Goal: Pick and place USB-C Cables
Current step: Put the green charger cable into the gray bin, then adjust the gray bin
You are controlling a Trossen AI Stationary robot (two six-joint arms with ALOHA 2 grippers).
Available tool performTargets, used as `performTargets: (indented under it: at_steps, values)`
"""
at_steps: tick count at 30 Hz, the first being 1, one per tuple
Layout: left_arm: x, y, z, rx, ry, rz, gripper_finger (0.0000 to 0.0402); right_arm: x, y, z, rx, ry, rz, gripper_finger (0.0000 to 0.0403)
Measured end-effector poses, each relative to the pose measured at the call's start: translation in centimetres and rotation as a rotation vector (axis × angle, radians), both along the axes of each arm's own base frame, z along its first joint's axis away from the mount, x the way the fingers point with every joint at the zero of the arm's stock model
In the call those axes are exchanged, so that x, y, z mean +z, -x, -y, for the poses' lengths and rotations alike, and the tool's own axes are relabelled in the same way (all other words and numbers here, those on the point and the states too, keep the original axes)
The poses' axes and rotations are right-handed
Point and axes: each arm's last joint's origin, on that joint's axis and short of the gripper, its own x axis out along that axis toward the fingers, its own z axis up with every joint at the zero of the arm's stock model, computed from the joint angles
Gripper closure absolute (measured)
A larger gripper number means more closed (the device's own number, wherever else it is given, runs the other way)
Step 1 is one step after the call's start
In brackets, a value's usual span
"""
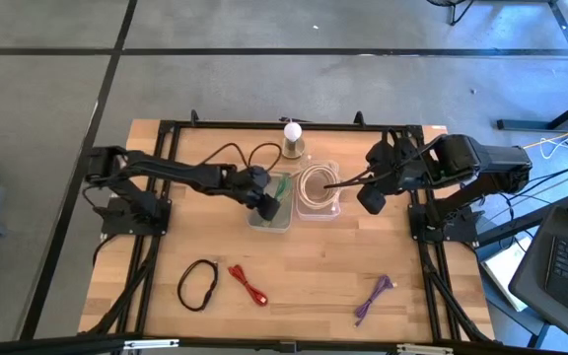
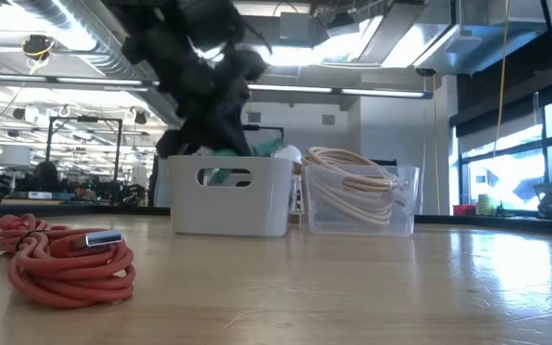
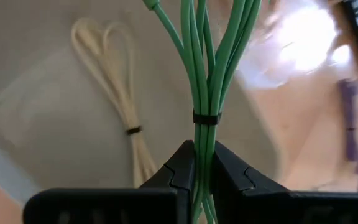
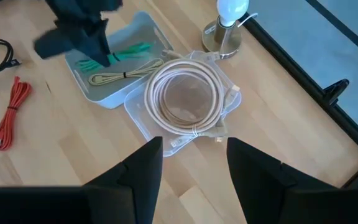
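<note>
Green cable bundle (image 3: 205, 93) pinched in left claw (image 3: 202, 163) over white bin (image 4: 146, 32); right claw (image 4: 191, 163) spread.

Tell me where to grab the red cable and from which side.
Judging by its pose, grip the red cable across the middle of its folded bundle, coming straight down from above. It lies flat on the table as a narrow diagonal strip with free wood on both long sides, so fingers should straddle it.

Left arm (image 2: 199, 77): blurred, low view, upper part cut off. Green cable (image 3: 207, 74): both ends run past the picture's edges.
</note>
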Motion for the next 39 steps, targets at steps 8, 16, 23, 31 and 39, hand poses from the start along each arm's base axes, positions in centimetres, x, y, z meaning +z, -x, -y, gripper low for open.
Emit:
performTargets:
  at_steps: [8,16,23,31,39]
  values:
    - [-3.1,-0.5,-1.5,0.065,0.097,-0.106,0.0379,0.0,0.0,0.0,0.006,-0.014,-0.004,0.0222]
    - [-5.3,-1.3,-2.0,0.083,0.122,-0.136,0.0380,0.0,0.0,0.0,0.006,-0.014,-0.004,0.0222]
    - [-5.6,-1.8,-2.2,0.084,0.119,-0.096,0.0376,0.0,0.0,0.0,0.002,-0.016,-0.002,0.0222]
    - [-5.3,-1.9,-2.3,0.092,0.103,-0.076,0.0287,0.0,0.0,0.0,0.000,-0.018,0.002,0.0222]
    - [-2.4,-0.4,-3.4,0.028,0.081,-0.021,0.0251,0.0,0.0,-0.1,0.002,-0.020,-0.001,0.0222]
